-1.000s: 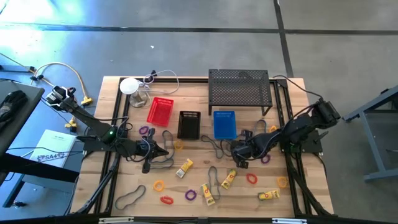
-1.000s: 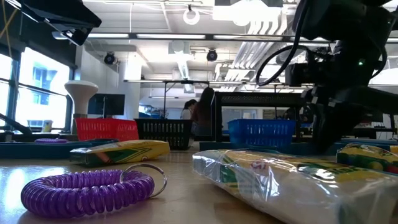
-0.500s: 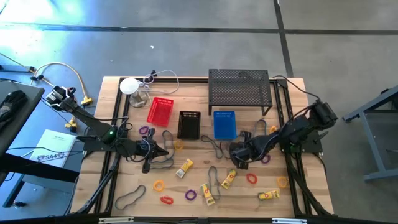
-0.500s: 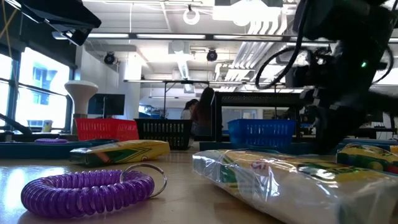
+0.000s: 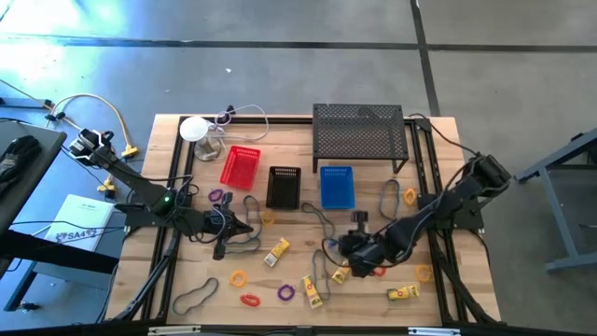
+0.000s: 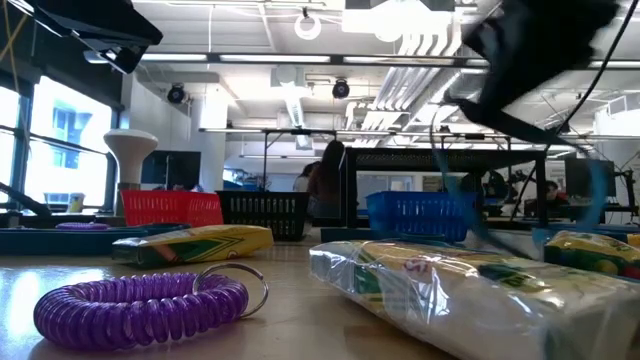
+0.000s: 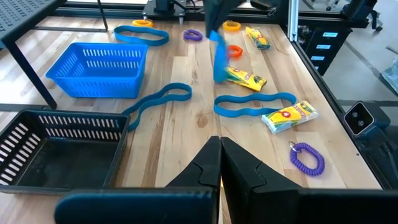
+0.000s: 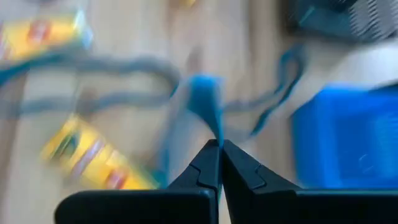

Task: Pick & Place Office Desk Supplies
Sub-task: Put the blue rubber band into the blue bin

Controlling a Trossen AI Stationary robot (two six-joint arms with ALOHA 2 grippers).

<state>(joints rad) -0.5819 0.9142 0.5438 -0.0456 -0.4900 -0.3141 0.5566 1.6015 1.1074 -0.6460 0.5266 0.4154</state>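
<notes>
a wooden table (image 5: 280, 280) stands on grey concrete floor (image 5: 280, 56).

3 baskets (image 5: 284, 187) sit in a row before the wire-mesh shelf (image 5: 360, 133).

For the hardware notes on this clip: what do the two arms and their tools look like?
Both arms are dark, jointed links with black cables along them. The left arm shows a small green light. Each tool, left tool and right tool, ends in two dark angular fingers.
</notes>
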